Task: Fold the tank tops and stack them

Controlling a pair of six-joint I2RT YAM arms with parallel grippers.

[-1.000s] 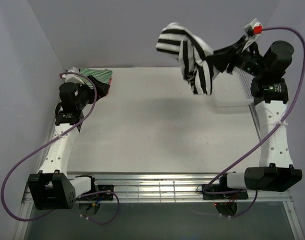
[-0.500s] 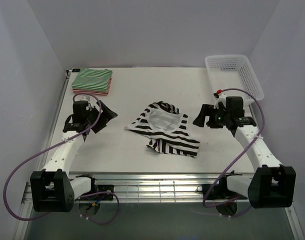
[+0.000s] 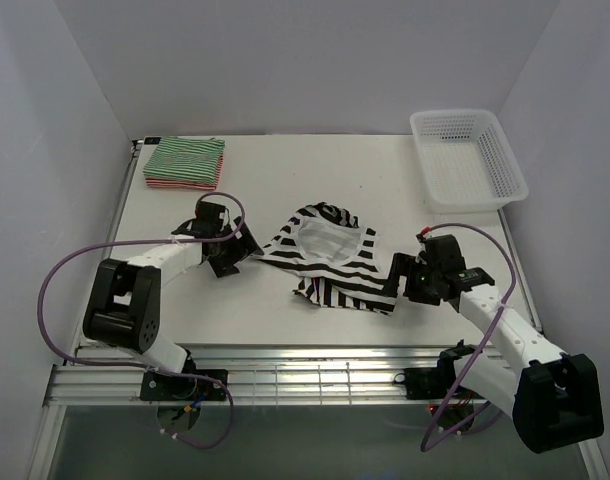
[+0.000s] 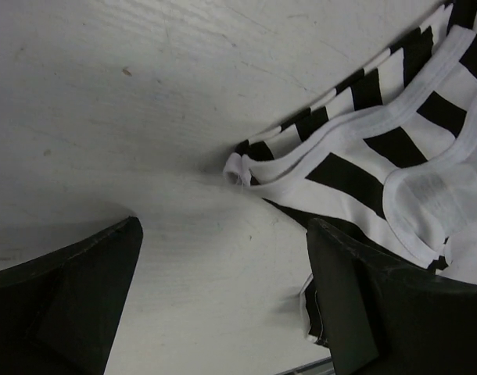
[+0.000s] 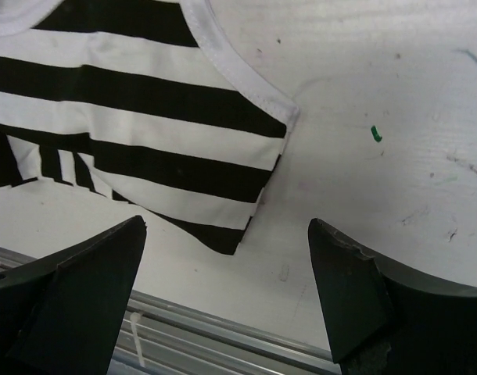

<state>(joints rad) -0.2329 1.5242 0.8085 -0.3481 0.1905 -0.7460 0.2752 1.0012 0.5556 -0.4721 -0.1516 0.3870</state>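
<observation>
Folding of the black-and-white top [image 3: 325, 262] looks like the step in hand, and it has not begun. The top lies in a loose heap near the middle of the surface [image 3: 285, 180], a bit toward the near edge. It is not flat: the white neck band shows as a ring on top, one strap pokes out to the left, and the middle of the near edge is turned over so its stripes run another way. The left claw [image 3: 231, 262] sits low just beside the strap, wide open and holding nothing. The right claw [image 3: 395, 282] sits low just beside the right corner, also wide open and empty. I think each claw must next pinch its own edge and pull the top out flat. Two folded tops [image 3: 185, 163] lie at the far left corner, green over red.
</observation>
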